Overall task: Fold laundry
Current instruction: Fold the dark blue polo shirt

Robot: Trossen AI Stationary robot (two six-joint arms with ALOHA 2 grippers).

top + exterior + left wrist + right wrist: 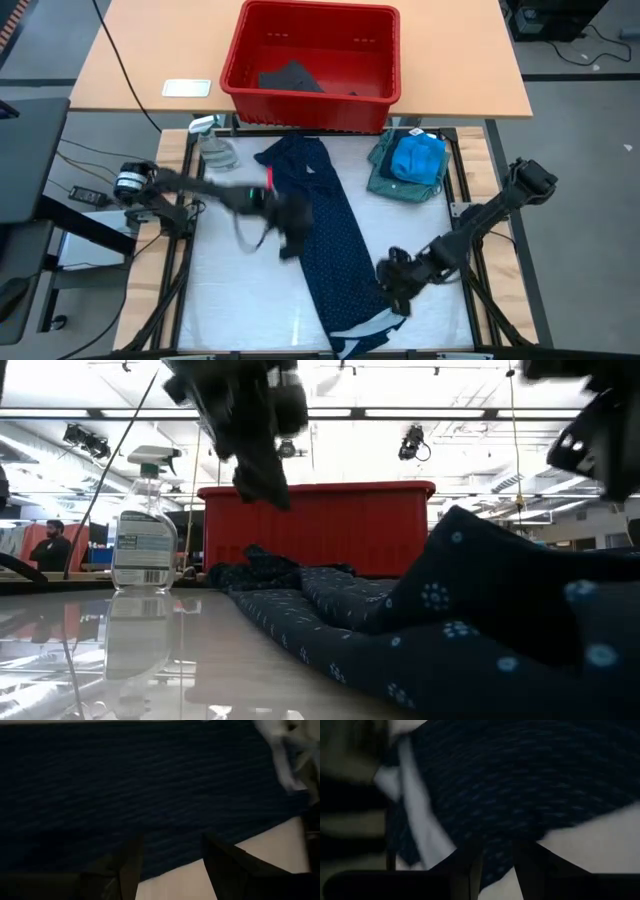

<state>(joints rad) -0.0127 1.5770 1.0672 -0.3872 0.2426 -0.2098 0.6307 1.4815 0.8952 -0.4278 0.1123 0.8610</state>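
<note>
The navy dotted piece (pixel 325 235) lies as a long strip down the middle of the table, with a pale lining showing at its near end (pixel 368 325). My left gripper (pixel 289 238) hovers open over the strip's left edge; in the left wrist view (pixel 172 865) only the cloth below shows between its fingers. My right gripper (pixel 396 285) hovers open at the strip's right edge near the near end (pixel 497 865), also with nothing between its fingers. A bright blue small garment (pixel 417 157) rests on the grey-green shirt (pixel 385 180) at the far right.
A red plastic bin (pixel 310 85) with a dark garment (pixel 290 78) inside stands on the wooden table beyond the far edge. A spray bottle (pixel 214 148) stands at the far left corner. Bare table surface (pixel 240 300) lies left of the strip.
</note>
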